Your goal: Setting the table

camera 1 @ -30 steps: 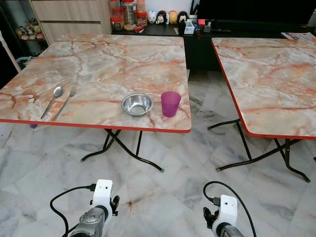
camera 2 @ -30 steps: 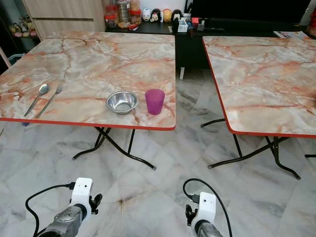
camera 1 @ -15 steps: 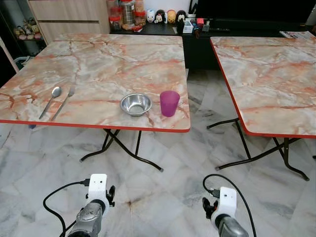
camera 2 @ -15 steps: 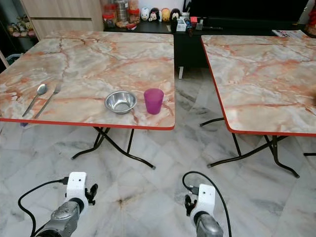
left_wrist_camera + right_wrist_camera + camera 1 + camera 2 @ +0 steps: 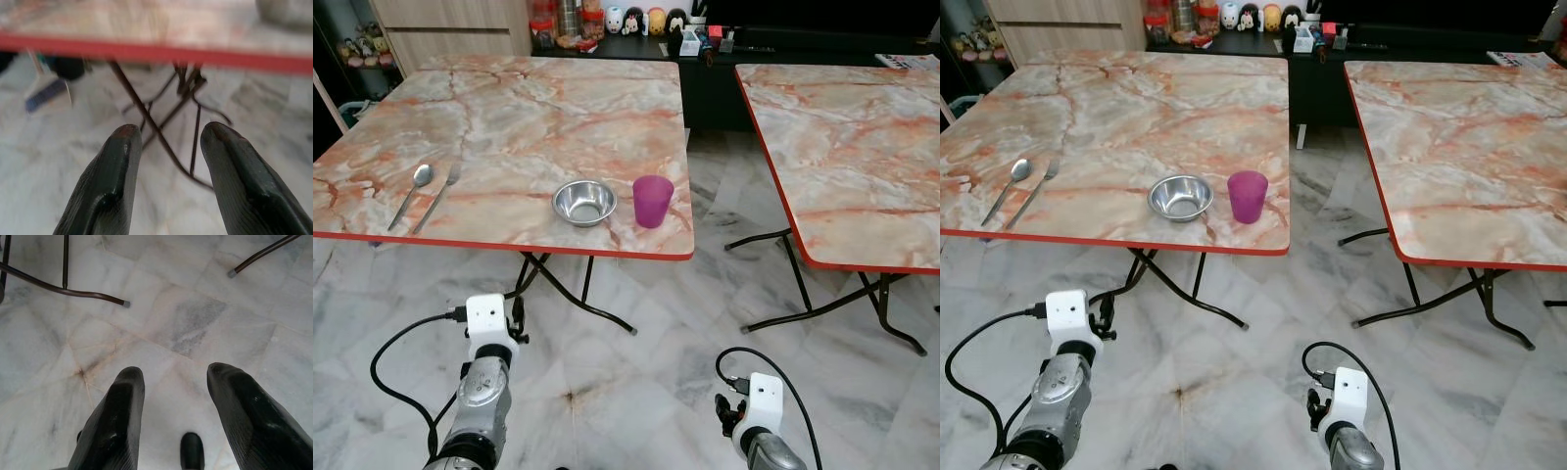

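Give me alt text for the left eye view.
Two marble tables stand on a tiled floor; the left table holds a spoon, fork, bowl and purple cup. The left arm is raised toward it, the right arm low.

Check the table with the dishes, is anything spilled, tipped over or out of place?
Nothing stands out. The steel bowl and purple cup stand upright near the front edge, apart; spoon and fork lie side by side.
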Robot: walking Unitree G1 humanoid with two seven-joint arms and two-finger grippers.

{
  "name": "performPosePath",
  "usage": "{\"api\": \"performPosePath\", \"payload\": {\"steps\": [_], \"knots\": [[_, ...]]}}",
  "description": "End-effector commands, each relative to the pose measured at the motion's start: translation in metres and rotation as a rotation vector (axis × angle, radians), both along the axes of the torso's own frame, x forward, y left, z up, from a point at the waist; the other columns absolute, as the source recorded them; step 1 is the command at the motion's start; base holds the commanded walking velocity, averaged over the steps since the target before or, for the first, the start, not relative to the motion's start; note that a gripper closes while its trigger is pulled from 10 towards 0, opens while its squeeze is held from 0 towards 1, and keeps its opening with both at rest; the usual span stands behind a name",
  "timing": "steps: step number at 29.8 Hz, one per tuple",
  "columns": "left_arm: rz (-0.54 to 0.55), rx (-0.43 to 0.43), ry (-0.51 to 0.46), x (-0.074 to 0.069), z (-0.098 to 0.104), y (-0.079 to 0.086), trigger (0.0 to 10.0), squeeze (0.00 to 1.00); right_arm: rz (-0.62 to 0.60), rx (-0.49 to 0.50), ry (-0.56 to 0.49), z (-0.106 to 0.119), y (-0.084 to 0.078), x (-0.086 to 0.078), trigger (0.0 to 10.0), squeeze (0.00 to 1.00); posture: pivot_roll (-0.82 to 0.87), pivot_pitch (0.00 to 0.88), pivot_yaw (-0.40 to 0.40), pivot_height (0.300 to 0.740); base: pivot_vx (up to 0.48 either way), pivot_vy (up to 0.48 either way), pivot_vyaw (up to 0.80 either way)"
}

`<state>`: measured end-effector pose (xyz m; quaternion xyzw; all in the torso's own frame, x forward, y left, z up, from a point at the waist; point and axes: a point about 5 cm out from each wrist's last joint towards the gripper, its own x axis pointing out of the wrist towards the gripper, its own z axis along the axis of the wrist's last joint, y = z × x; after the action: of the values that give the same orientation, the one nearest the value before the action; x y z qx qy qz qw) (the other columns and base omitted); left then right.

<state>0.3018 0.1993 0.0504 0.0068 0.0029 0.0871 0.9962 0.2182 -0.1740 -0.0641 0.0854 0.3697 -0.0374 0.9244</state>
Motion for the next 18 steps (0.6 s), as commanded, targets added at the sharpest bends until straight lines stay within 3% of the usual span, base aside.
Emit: {"api": "performPosePath", "payload": {"steps": [1,8,13,16,18], "knots": [[0.036,0.014,-0.064,0.001,0.011,0.007,10.0,0.00,0.005,-0.002,0.030,-0.004,-0.001,-0.007,10.0,0.00,0.08,0.109,-0.029,0.740,0.000,0.000,0.00],[0.059,0.030,-0.245,0.015,0.058,0.019,10.0,0.00,0.018,-0.010,0.044,-0.006,-0.002,-0.009,10.0,0.00,0.10,0.113,-0.036,0.740,0.000,0.000,0.00],[0.008,0.039,-0.246,0.023,0.068,0.011,10.0,0.00,0.023,-0.008,0.047,-0.006,0.000,-0.009,10.0,0.00,0.10,0.112,-0.037,0.740,0.000,0.000,0.00],[-0.074,0.020,-0.220,0.038,0.070,-0.008,10.0,0.00,0.029,-0.007,0.049,-0.006,0.004,-0.008,10.0,0.00,0.08,0.106,-0.030,0.740,0.000,0.000,0.00],[-0.084,0.006,-0.224,0.040,0.072,-0.012,10.0,0.00,0.025,-0.007,0.050,-0.006,0.004,-0.007,10.0,0.00,0.07,0.110,-0.029,0.740,0.266,0.000,0.00]]}}
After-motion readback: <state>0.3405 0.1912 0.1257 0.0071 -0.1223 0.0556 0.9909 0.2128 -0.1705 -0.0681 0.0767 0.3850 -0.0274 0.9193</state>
